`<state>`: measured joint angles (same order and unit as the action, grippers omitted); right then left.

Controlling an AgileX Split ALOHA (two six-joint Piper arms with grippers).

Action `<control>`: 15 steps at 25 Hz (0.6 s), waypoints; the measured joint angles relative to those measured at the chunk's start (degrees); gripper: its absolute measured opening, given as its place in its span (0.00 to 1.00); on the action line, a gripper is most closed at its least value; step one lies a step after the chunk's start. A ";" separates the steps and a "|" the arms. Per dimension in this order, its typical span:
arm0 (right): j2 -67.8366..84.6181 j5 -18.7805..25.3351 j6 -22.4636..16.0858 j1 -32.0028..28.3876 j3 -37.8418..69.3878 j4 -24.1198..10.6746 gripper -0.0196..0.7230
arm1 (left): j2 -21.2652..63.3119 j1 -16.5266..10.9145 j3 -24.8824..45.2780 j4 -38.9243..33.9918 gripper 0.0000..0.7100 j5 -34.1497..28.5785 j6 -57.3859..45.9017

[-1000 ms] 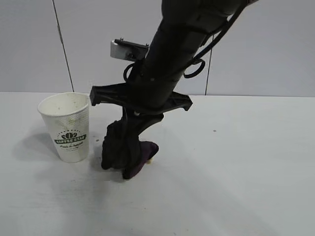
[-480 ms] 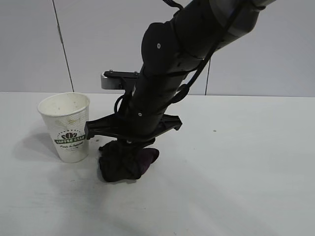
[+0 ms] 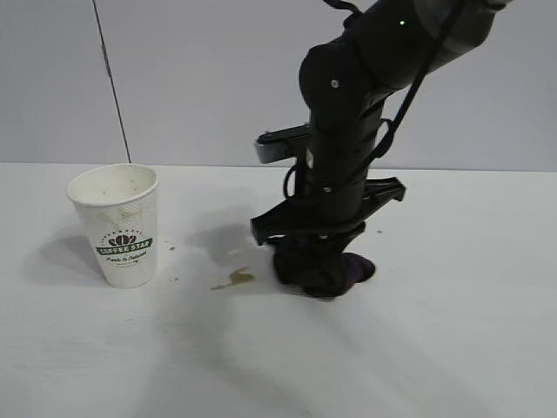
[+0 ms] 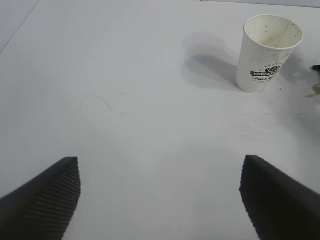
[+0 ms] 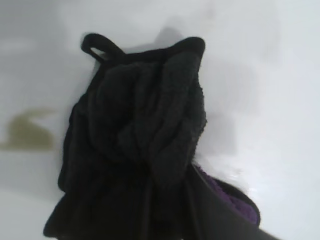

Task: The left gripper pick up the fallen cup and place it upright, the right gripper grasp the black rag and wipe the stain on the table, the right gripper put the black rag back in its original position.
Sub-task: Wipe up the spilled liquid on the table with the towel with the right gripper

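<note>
The cup (image 3: 114, 225) stands upright on the table (image 3: 452, 348) at the left, brown specks inside it. My right gripper (image 3: 318, 261) is shut on the black rag (image 3: 324, 270) and presses it onto the tabletop right of centre. The stain (image 3: 233, 279), a light-brown blotch, lies bare just left of the rag, with small droplets toward the cup. In the right wrist view the rag (image 5: 140, 150) bunches round my fingers and the stain (image 5: 27, 132) shows beside it. My left gripper (image 4: 160, 165) hovers open over bare table, well away from the cup (image 4: 270, 52).
A grey wall with a thin dark cable (image 3: 111, 83) runs behind the table. Bare white tabletop spreads in front of the rag and to its right.
My right gripper has dragged the rag to the right, away from the cup, uncovering the brown stain. The cup and the left gripper have stayed put.
</note>
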<state>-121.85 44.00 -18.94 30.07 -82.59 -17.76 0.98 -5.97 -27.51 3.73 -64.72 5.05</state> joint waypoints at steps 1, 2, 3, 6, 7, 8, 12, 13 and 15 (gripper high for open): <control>0.54 1.67 1.88 -0.30 0.00 1.14 0.12 | 0.00 0.00 0.00 0.00 0.88 0.00 0.00; 1.30 3.03 4.28 -0.47 0.00 3.45 0.12 | 0.00 0.00 0.00 0.00 0.88 0.00 0.00; 2.29 3.56 6.40 -0.47 0.00 6.22 0.12 | 0.00 0.00 0.00 0.00 0.88 0.00 0.00; 5.21 1.64 13.21 -0.47 0.06 18.07 0.12 | 0.00 0.14 0.00 0.00 0.88 0.00 0.00; 5.75 0.03 14.36 -0.47 0.06 21.03 0.12 | 0.00 0.32 0.00 0.00 0.88 0.00 0.00; 5.88 -1.53 15.27 -0.33 0.06 24.25 0.12 | 0.00 0.45 0.00 0.00 0.88 0.00 0.00; 4.91 -7.39 17.12 2.37 0.06 29.94 0.12 | 0.00 0.58 0.00 0.00 0.88 0.00 0.00; 4.27 -8.86 17.22 3.60 0.06 30.25 0.12 | 0.00 0.58 0.00 0.00 0.88 0.00 0.00; 2.61 -12.06 17.26 6.25 0.06 30.63 0.12 | 0.00 0.58 0.00 0.00 0.88 0.00 0.00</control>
<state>-119.24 31.94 -1.68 36.31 -82.53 12.87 0.98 -5.40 -27.51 3.73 -64.72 5.05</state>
